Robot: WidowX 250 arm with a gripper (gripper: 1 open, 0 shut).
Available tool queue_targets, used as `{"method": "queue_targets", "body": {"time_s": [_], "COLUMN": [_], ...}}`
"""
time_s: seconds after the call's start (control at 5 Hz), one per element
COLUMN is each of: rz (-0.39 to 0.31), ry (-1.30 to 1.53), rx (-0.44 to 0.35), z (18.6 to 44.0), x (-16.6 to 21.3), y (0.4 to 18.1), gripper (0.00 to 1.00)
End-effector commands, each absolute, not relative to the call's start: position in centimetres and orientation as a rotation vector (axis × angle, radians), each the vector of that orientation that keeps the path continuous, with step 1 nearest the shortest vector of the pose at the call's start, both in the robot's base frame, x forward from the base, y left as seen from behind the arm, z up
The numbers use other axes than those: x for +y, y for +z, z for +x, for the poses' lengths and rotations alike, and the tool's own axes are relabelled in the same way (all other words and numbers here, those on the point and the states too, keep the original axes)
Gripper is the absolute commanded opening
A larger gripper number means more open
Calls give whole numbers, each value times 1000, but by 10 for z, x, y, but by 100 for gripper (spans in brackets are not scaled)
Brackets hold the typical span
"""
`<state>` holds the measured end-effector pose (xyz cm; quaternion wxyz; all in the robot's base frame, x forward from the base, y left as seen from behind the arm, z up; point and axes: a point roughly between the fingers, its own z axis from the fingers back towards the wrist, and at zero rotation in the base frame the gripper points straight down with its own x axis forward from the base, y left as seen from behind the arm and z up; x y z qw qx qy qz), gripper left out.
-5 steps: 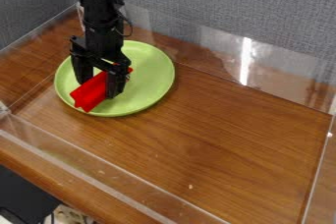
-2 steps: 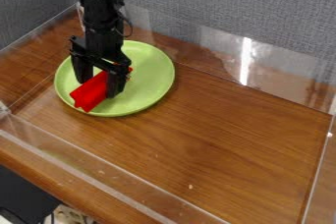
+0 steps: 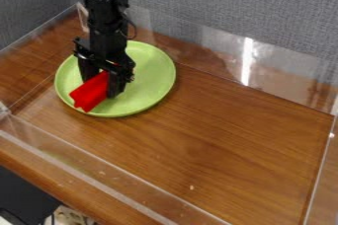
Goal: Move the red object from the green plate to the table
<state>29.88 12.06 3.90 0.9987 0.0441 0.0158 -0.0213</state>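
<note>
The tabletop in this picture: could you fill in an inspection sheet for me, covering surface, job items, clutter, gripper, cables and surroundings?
Surface: glossy reddish-brown wood-grain tabletop
Job items: red block lying on the round lime-green plate, toward its near left side
Clutter: nothing seen
Gripper: black gripper lowered over the plate, closed at the red block; a firm hold can't be confirmed
Cables: thin dark cable beside the arm
Surroundings: clear acrylic walls at the edges, grey textured backdrop behind

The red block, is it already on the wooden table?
No, the red block lies within the rim of the green plate.
</note>
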Motion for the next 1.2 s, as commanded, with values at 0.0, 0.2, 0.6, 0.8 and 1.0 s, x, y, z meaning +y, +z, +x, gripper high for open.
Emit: {"method": "queue_targets", "body": {"time_s": [0.0, 0.2, 0.6, 0.8, 1.0], "rz": [100, 101, 72, 54, 49], "ry": [-49, -53, -197, -282, -315], "rx": [-52, -113, -165, -130, -98], "z": [303, 304, 328, 329, 323], "x": [115, 105, 20, -30, -43], "y": [73, 103, 123, 106, 89], "gripper": [0, 0, 0, 0, 0]}}
